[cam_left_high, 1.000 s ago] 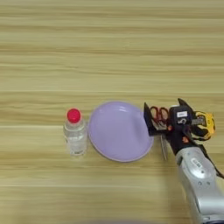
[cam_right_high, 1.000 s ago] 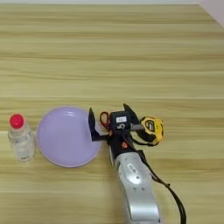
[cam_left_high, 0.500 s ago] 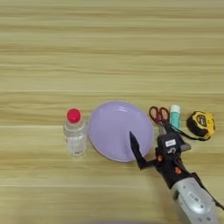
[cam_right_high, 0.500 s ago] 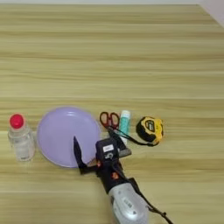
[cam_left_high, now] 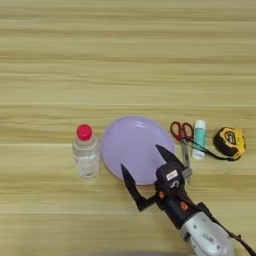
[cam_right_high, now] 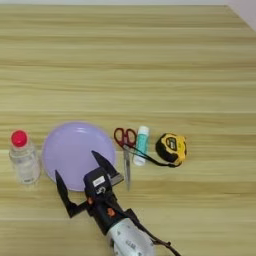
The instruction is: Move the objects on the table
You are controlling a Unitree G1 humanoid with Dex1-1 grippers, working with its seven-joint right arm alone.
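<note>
The round lilac plate lies at the middle of the table. My right gripper hangs open over the plate's near edge, one black finger past the rim and the other over the plate's right side, with nothing between them. A clear bottle with a red cap stands upright just left of the plate. Right of the plate lie the red-handled scissors, then the white-green glue stick, then the yellow-and-black tape measure with its black strap trailing left.
My silver forearm comes in from the bottom edge, right of centre. The light wood surface stretches wide behind the row of objects.
My gripper has drawn back from over the scissors and tape measure, toward the near left, to the plate's front edge. The scissors and glue stick now show uncovered. No object has moved.
</note>
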